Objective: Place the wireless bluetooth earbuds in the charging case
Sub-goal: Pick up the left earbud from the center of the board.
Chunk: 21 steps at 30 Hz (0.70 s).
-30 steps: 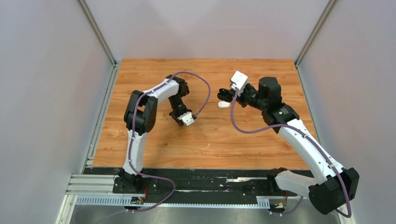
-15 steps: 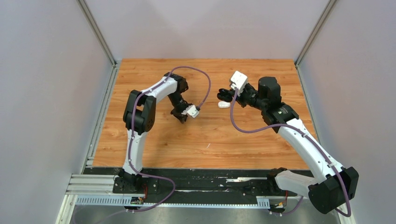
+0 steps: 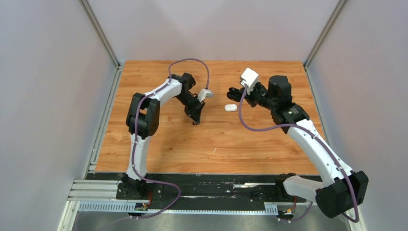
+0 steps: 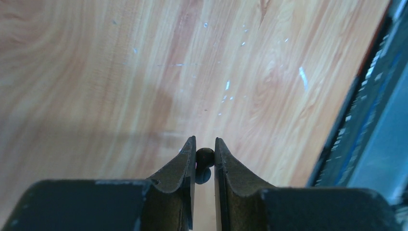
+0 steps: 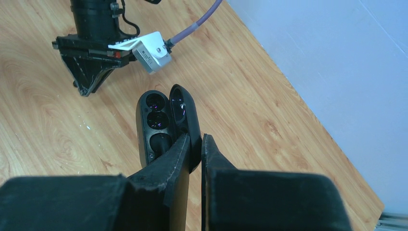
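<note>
My left gripper (image 4: 205, 144) is shut on a tiny black earbud (image 4: 205, 157), pinched at the fingertips just above the wooden table. In the top view the left gripper (image 3: 196, 120) points down, left of centre. My right gripper (image 5: 196, 138) is shut on the lid of an open black charging case (image 5: 153, 126), whose dark sockets face the camera. In the top view the right gripper (image 3: 234, 92) holds the case off the table, to the right of the left gripper. The left gripper also shows in the right wrist view (image 5: 89, 86). The other earbuds are not clearly visible.
A closed white pill-shaped case (image 3: 231, 108) lies on the wooden table (image 3: 159, 144) between the two grippers. A tiny white speck (image 3: 214, 150) lies nearer the front. Grey walls enclose the table on three sides; a black rail (image 3: 202, 180) runs along the near edge.
My left gripper has swung right and farther back, turning at the wrist, with the black earbud in it. My right gripper has shifted slightly, and the white case now shows fully.
</note>
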### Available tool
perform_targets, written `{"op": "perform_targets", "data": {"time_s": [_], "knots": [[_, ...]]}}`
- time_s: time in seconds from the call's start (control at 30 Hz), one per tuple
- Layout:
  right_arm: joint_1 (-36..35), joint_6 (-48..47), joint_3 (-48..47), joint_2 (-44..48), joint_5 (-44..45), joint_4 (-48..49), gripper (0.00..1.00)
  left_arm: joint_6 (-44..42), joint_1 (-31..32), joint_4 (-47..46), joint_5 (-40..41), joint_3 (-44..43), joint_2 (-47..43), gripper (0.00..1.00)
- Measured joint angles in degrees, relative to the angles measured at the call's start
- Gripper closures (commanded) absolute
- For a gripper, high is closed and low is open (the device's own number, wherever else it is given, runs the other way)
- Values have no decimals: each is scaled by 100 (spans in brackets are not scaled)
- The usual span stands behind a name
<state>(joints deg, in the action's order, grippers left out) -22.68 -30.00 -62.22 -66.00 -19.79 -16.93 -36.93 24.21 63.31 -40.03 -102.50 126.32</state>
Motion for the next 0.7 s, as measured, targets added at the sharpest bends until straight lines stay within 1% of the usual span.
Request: {"op": "perform_targets", "data": {"time_s": [0.03, 0.13, 0.23, 0.33, 0.57, 0.7], "knots": [[0, 13, -35, -31, -4, 2, 100, 374, -13, -127, -127, 129, 0, 77], [0, 52, -98, -94, -22, 0, 100, 1040, -44, -505, -337, 492, 0, 77], [0, 105, -118, -140, -33, -2, 100, 1458, -63, -931, -424, 846, -22, 77], [0, 133, -120, -153, -39, -20, 100, 1805, -68, -1296, -476, 1102, -44, 75], [0, 146, -181, -184, -74, -33, 100, 2168, -76, -1657, -472, 1357, -188, 59], [0, 144, -199, -208, -81, -35, 100, 2221, -74, -1646, -463, 1364, -216, 55]]}}
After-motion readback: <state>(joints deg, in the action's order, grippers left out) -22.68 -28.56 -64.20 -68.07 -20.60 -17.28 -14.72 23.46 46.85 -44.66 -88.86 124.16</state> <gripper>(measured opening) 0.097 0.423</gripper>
